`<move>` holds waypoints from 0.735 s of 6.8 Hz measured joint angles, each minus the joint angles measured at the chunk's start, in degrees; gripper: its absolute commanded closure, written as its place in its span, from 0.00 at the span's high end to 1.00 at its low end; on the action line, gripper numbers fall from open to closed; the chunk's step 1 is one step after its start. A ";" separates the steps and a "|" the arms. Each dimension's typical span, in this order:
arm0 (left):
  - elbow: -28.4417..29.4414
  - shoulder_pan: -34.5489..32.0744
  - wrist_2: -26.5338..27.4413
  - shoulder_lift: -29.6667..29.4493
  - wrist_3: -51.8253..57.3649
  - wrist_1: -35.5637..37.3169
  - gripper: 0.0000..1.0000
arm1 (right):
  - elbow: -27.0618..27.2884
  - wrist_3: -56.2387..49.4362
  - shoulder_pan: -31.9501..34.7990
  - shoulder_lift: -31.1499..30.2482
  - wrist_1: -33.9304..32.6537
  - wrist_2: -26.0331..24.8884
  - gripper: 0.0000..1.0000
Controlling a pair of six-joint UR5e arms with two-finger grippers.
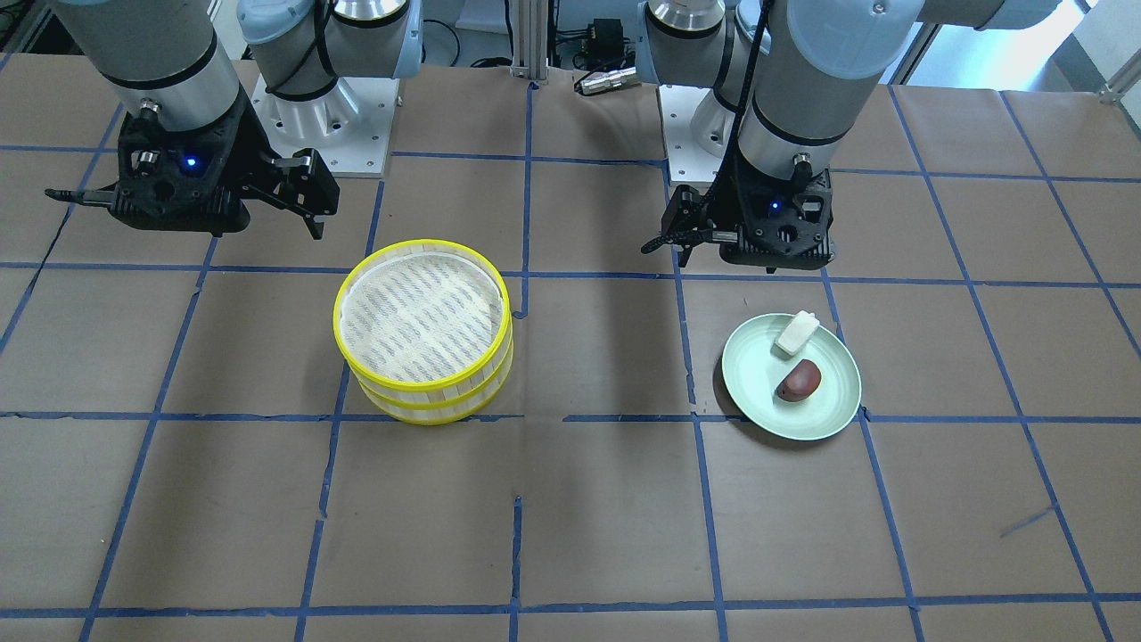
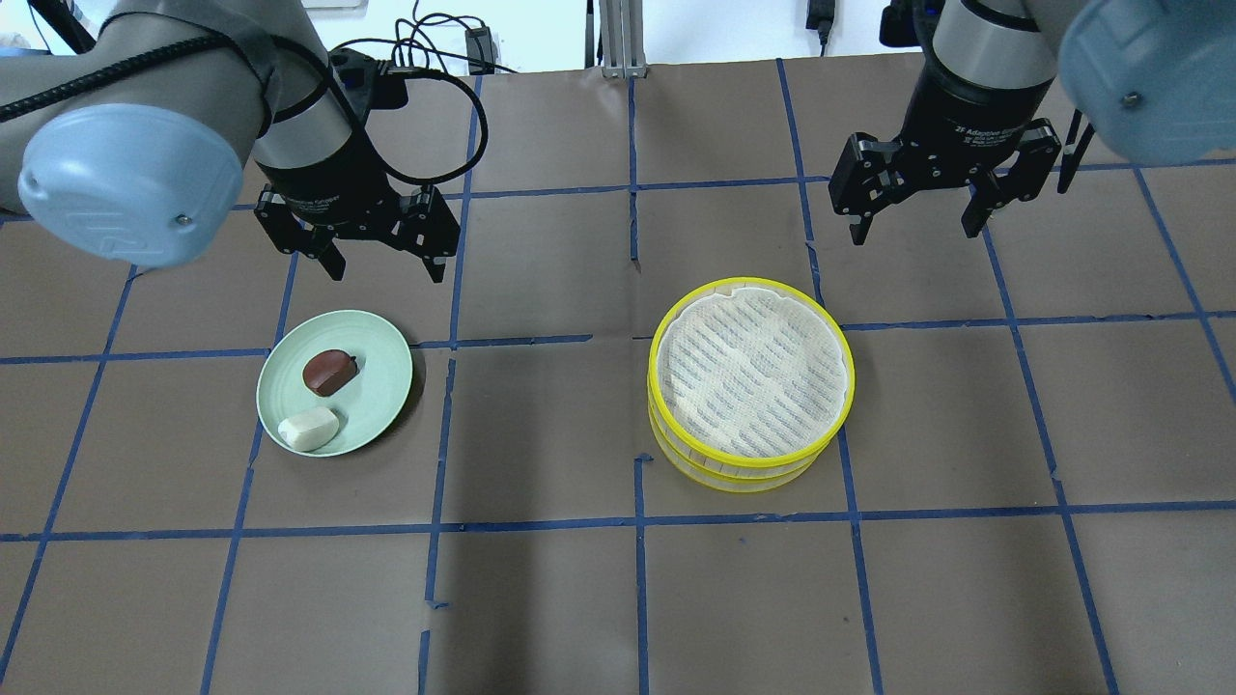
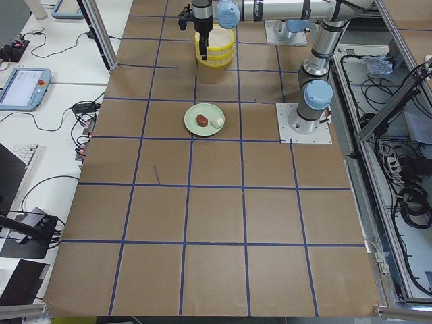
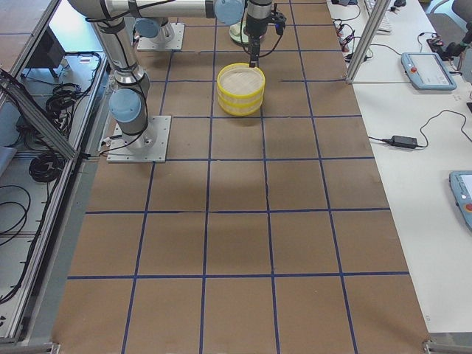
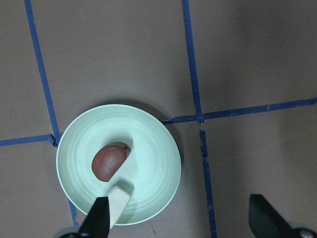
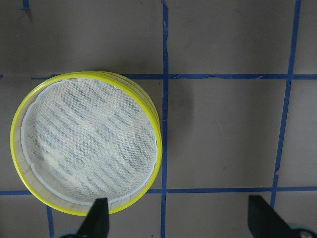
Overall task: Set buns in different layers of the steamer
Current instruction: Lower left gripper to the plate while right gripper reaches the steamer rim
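Note:
The white bun (image 2: 309,428) (image 1: 797,332) and the dark reddish-brown bun (image 2: 330,372) (image 1: 800,381) lie side by side on a pale green plate (image 2: 379,401) (image 1: 753,392). Both also show in the left wrist view, the brown bun (image 5: 109,163) and the white bun (image 5: 119,201). The steamer (image 2: 751,381) (image 1: 424,332) (image 6: 86,163) stands as two stacked yellow-rimmed trays, its top tray empty. My left gripper (image 2: 383,256) (image 1: 679,245) is open and empty, above the table just behind the plate. My right gripper (image 2: 917,212) (image 1: 303,214) is open and empty, behind the steamer.
The table is brown paper with a blue tape grid (image 2: 632,338). The arm bases (image 1: 330,125) stand at the robot's side. Side tables with pendants and cables (image 3: 23,84) lie beyond the table's edges.

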 measured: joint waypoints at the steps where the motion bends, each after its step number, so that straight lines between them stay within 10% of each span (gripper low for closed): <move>1: 0.05 -0.10 -0.15 0.07 1.18 -0.41 1.00 | 0.11 0.01 0.00 -0.05 -0.01 0.02 1.00; 5: -1.89 1.98 -0.08 -0.28 6.09 0.50 0.99 | 5.87 0.01 0.07 0.98 -5.24 0.39 0.99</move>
